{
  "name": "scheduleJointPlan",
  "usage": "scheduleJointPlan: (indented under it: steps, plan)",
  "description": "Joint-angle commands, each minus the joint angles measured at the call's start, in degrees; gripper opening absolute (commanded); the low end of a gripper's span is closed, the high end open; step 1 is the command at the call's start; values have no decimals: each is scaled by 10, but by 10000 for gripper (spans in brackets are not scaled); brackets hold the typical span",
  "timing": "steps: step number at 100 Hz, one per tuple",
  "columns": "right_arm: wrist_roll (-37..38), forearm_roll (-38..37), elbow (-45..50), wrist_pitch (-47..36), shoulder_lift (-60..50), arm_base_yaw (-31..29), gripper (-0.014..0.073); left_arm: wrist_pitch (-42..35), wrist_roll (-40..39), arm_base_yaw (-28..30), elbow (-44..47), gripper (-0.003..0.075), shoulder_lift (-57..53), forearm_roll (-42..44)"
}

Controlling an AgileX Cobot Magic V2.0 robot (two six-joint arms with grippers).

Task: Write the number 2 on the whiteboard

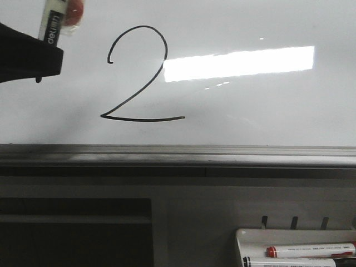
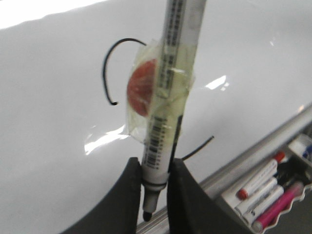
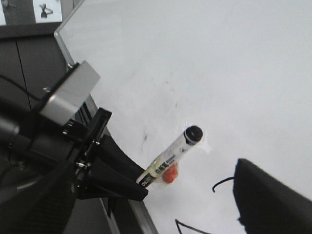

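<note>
Front view, L to R. Left gripper enters at upper left, closed on a marker; red blob taped to the marker barrel. In left wrist view the gripper clamps the marker near its tip end, both fingers tight against the barrel. Marker long axis runs crosswise to the gripper, near upright, black tip out below the fingers, tail end up. Tip is clear of the whiteboard, no contact seen. Clear tape wraps barrel and red blob.

Number 2 sits left of board centre, upright: curled top, diagonal running down-left, flat base running right. Bright rectangular reflection starts just beside the curl's right side. Grey rail spans the board's bottom edge. Marker tray at lower right, below the rail, holds a red-capped marker.

Right gripper: two dark fingers show in right wrist view, wide apart; it is open. Same view shows left gripper with marker angled up toward the board.
</note>
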Motion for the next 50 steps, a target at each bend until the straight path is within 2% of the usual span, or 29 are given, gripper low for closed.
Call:
scheduleJointPlan:
  steps: [1,8,20,39,50]
  plan:
    - [-4,-12,-21,-47,-26,-3,576,-47,-8,1,-18,-20,9,-123]
    - [-4,-12,-21,-41,-31,-3,576,-47,-8,5,-18,-20,31,-176]
    - [-4,-12,-21,-33,-33,-3,576,-47,-11,18,-22,-20,66,-218]
    - [-4,-12,-21,-29,-33,-3,576,-41,-11,40,-38,-20,82,-227]
    - [-4,-12,-21,-29,-33,-3,576,2,-11,54,-53,-20,84,-227]
